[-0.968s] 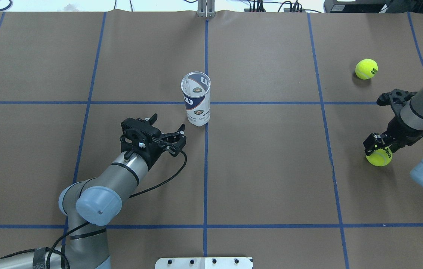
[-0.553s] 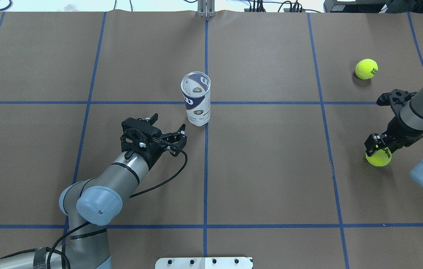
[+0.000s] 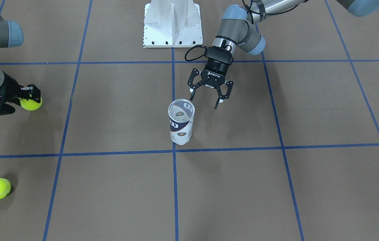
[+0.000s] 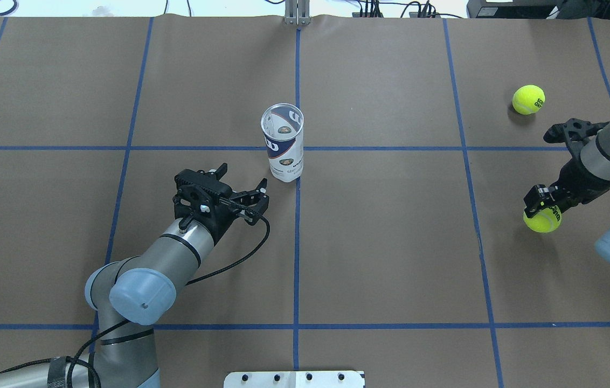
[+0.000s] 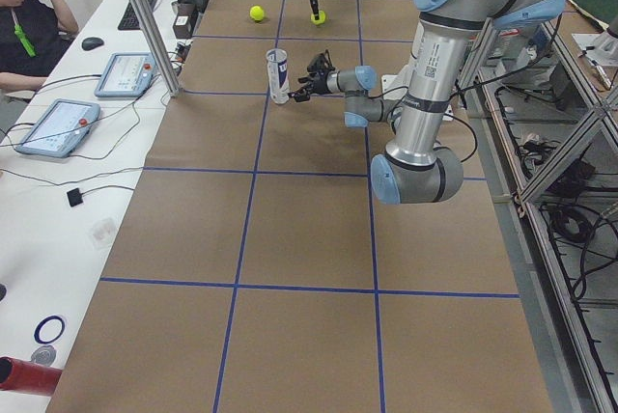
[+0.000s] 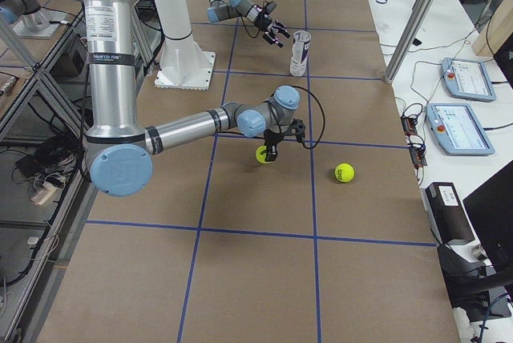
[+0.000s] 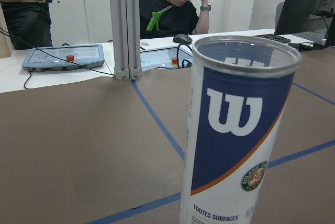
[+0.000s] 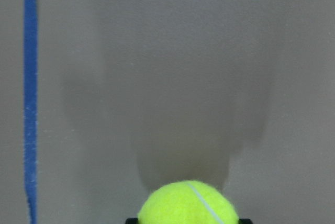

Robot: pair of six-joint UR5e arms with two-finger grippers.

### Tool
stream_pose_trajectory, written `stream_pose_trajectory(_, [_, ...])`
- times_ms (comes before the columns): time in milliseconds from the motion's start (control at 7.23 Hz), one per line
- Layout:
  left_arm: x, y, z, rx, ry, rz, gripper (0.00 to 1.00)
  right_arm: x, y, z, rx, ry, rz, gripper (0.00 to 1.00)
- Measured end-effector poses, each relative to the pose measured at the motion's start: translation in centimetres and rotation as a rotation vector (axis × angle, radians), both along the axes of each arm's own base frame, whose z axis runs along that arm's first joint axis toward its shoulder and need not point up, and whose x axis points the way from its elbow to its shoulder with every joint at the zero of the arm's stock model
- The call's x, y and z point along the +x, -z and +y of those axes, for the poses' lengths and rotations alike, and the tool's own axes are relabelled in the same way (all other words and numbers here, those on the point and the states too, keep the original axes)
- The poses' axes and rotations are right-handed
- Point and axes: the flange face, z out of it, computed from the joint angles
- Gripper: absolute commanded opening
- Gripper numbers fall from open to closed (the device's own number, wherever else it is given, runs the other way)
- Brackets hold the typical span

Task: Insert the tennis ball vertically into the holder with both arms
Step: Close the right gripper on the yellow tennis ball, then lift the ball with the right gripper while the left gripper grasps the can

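Since a second ago the right gripper (image 4: 543, 209), clamped on a tennis ball (image 4: 542, 221) far to the holder's (image 4: 283, 151) right, has shifted slightly with it, while the left gripper (image 4: 263, 195) stays spread wide just short of the holder, not touching it. The holder stands upright on brown paper (image 4: 391, 242) gridded with blue tape, and beyond it an operator (image 7: 183, 4) sits at a white bench. Its mouth is open, with only its own label showing inside, and a second ball (image 4: 528, 99) lies loose well to its right.
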Motion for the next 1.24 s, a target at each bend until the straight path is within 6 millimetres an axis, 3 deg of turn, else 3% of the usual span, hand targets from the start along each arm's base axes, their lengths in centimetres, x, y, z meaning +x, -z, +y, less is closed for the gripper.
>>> stream_pose_trajectory(277, [0.3,-0.4,0.0,-0.002,-0.001,-0.009,0.93,2.6,5.3,-2.6,0.036,-0.055,-0.104,0.00])
stream_pose_trajectory(415, [1.0,-0.7,-0.1,-0.004,-0.003,-0.019,0.99,3.0,8.5,-4.3,0.038,-0.090,-0.152,0.00])
stream_pose_trajectory(830, [2.9,-0.4,-0.2,-0.004,-0.010,-0.036,0.99,1.2,17.7,-8.7,-0.011,-0.208,-0.237,0.00])
stream_pose_trajectory(1244, [4.3,1.0,-0.5,-0.002,-0.014,-0.027,0.99,-1.0,23.5,-10.9,-0.047,-0.258,-0.280,0.00])
